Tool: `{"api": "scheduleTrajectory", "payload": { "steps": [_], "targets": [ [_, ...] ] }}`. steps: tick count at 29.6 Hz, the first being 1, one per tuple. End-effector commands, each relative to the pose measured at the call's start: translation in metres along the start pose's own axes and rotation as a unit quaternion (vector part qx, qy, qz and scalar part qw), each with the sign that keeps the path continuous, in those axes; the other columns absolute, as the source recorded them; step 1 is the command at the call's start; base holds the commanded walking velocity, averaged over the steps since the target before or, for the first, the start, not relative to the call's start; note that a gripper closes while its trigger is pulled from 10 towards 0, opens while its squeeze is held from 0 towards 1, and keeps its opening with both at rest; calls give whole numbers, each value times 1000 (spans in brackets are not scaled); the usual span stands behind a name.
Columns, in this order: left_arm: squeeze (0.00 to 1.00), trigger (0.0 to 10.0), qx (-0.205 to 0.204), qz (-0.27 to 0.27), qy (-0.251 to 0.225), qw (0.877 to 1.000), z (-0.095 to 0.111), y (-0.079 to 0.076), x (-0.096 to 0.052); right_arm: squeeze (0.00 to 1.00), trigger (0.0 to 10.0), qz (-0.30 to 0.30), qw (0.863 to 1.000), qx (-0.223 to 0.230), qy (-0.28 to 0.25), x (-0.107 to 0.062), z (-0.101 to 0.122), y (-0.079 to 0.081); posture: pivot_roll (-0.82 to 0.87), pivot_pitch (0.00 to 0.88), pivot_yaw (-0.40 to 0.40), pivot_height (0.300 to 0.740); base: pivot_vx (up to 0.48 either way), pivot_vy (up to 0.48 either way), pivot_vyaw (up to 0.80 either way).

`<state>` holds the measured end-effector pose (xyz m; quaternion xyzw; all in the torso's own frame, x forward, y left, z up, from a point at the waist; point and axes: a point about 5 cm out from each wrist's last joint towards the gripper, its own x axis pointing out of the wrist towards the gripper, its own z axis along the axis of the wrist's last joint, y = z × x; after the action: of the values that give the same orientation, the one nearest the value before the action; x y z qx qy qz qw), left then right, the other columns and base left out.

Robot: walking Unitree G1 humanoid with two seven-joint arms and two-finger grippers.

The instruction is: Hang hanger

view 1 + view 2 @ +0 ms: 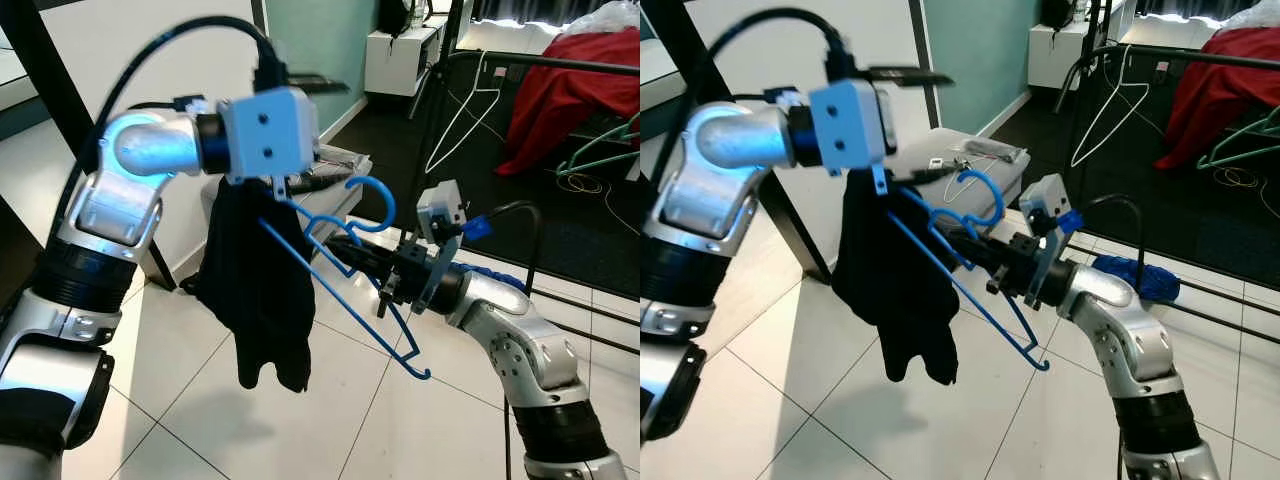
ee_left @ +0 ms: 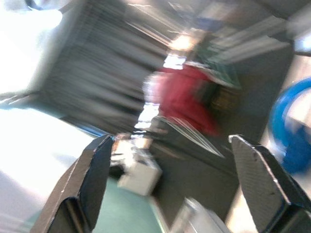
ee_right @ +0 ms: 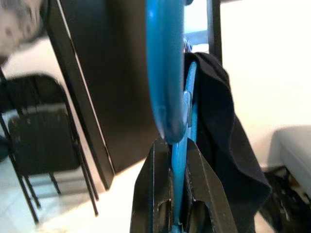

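Note:
A blue plastic hanger (image 1: 345,312) carries a black garment (image 1: 255,290) that droops from its left side. My right gripper (image 1: 342,258) is shut on the hanger just below its hook (image 1: 378,203); the right wrist view shows the black fingers (image 3: 158,194) pinching the blue bar (image 3: 179,165). My left gripper (image 1: 322,130) is raised beside the garment's top, open, with nothing between its fingers (image 2: 85,182). The blue hook (image 2: 291,126) lies off to one side of them. The black clothes rail (image 1: 560,65) stands at the back right, beyond the hanger.
On the rail hang a white wire hanger (image 1: 463,112) and a green hanger (image 1: 600,150); a red cloth (image 1: 570,95) lies behind the rail. A grey bench (image 1: 970,165) stands behind the garment, with a white cabinet (image 1: 400,55) further back. A blue object (image 1: 1137,277) lies on the tiles. A black folding chair (image 3: 43,141) stands nearby.

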<state>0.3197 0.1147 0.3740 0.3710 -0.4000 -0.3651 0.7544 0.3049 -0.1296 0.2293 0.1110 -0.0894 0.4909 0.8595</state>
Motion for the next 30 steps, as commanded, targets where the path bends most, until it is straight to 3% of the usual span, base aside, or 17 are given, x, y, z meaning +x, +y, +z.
{"api": "scheduleTrajectory", "payload": {
  "steps": [1, 2, 3, 4, 5, 7, 8, 9, 10, 11, 13, 14, 16, 18, 19, 23, 30],
  "targets": [
    [0, 10000, -6, 68, 5, 998, 1, 16, -5, 0, 10000, 8, 996, -11, -83, 3, 28, 0, -92, 21, 84, 740, 0, 0, 0],
    [0, 10000, -23, 121, 3, 992, 1, 24, -9, 0, 10000, -1, 994, -2, -113, 2, 35, -3, -92, 21, 84, 740, 0, 0, 0],
    [0, 10000, -23, 121, 3, 992, 1, 24, -9, 0, 10000, -1, 994, -2, -113, 2, 35, -3, -92, 21, 84, 740, 0, 0, 0],
    [0, 10000, -60, 191, -10, 980, 2, 33, -15, 0, 10000, -12, 990, 5, -139, 0, 42, -8, -89, 20, 82, 740, 0, 0, 0],
    [0, 10000, -123, 266, -32, 955, 2, 40, -22, 0, 10000, -18, 987, 10, -159, -3, 49, -11, -87, 19, 82, 740, 0, 0, 0],
    [0, 10000, -123, 266, -32, 955, 2, 40, -22, 0, 10000, -18, 987, 10, -159, -3, 49, -11, -87, 19, 82, 740, 0, 0, 0],
    [0, 10000, -188, 321, -49, 927, -2, 37, -29, 0, 10000, -19, 984, 13, -175, -5, 54, -13, -87, 19, 82, 740, 0, 0, 0],
    [0, 10000, -238, 342, -43, 908, -9, 22, -33, 0, 10000, -16, 981, 17, -190, -7, 59, -14, -84, 19, 81, 740, 0, 0, 0],
    [0, 10000, -238, 342, -43, 908, -9, 22, -33, 0, 10000, -16, 981, 17, -190, -7, 59, -14, -84, 19, 81, 740, 0, 0, 0],
    [0, 10000, -254, 333, -18, 908, -16, -1, -33, 0, 10000, -5, 979, 20, -201, -7, 64, -12, -80, 20, 79, 740, 0, 0, 0],
    [0, 10000, -254, 333, -18, 908, -16, -1, -33, 0, 10000, -5, 979, 20, -201, -7, 64, -12, -80, 20, 79, 740, 0, 0, 0],
    [0, 10000, -260, 314, 7, 913, -20, -24, -31, 0, 10000, 6, 978, 23, -207, -6, 68, -10, -78, 25, 77, 740, 0, 0, 0],
    [0, 10000, -260, 314, 7, 913, -20, -24, -31, 0, 10000, 6, 978, 23, -207, -6, 68, -10, -78, 25, 77, 740, 0, 0, 0],
    [0, 10000, -291, 286, 17, 913, -19, -57, -23, 0, 10000, 16, 980, 20, -199, -4, 69, -6, -80, 31, 72, 740, 0, 0, 0],
    [0, 10000, -291, 286, 17, 913, -19, -57, -23, 0, 10000, 16, 980, 20, -199, -4, 69, -6, -80, 31, 72, 740, 0, 0, 0],
    [0, 10000, -345, 223, -6, 912, -3, -85, -13, 0, 10000, 10, 985, 15, -172, -5, 67, -7, -87, 40, 71, 740, 0, 0, 0],
    [0, 10000, -356, 185, 24, 916, -1, -103, -20, 0, 10000, 11, 992, 0, -128, -10, 62, -8, -89, 54, 61, 740, 0, 0, 0]
  ]
}}
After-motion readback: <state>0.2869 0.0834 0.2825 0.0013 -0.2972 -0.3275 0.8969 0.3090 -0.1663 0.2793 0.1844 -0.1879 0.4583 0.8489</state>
